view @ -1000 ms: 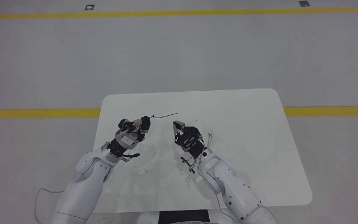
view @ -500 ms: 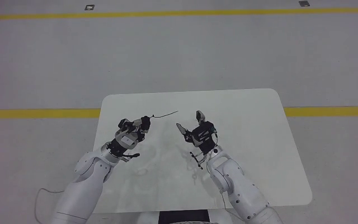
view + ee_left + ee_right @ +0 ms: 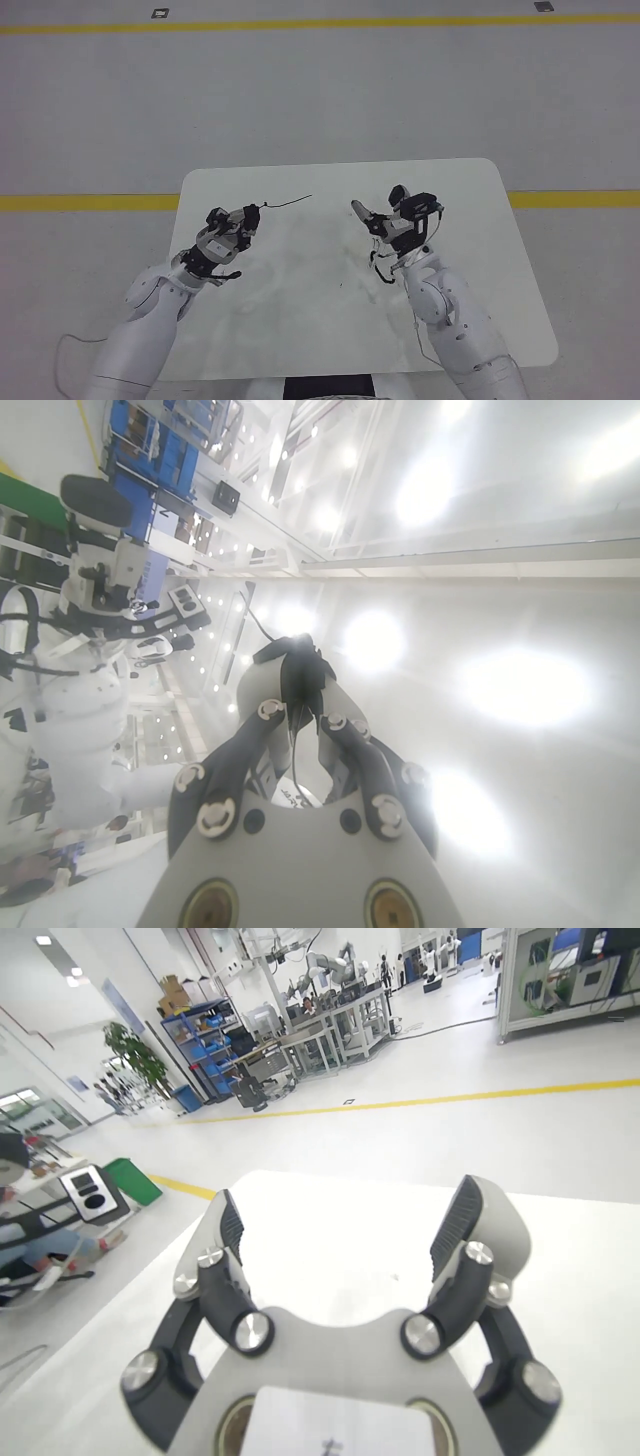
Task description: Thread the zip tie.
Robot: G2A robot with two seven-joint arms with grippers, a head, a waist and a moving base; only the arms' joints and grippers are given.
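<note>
A thin black zip tie sticks out over the white table, its free tail pointing toward the table's middle. My left gripper is shut on its near end. In the left wrist view the tie rises as a curved strand from the closed gripper, and another length of it runs back between the fingers. My right gripper hovers right of the tail, apart from it, open and empty. In the right wrist view the gripper has ribbed pads spread wide over bare table.
The tabletop carries nothing else between the arms but a small dark speck. Its far edge borders a white floor with a yellow line. A green bin stands on the floor beyond one table corner.
My right gripper has swung right and away from the zip tie's tail, its fingers spreading apart. My left gripper, still holding the tie, has shifted slightly left.
</note>
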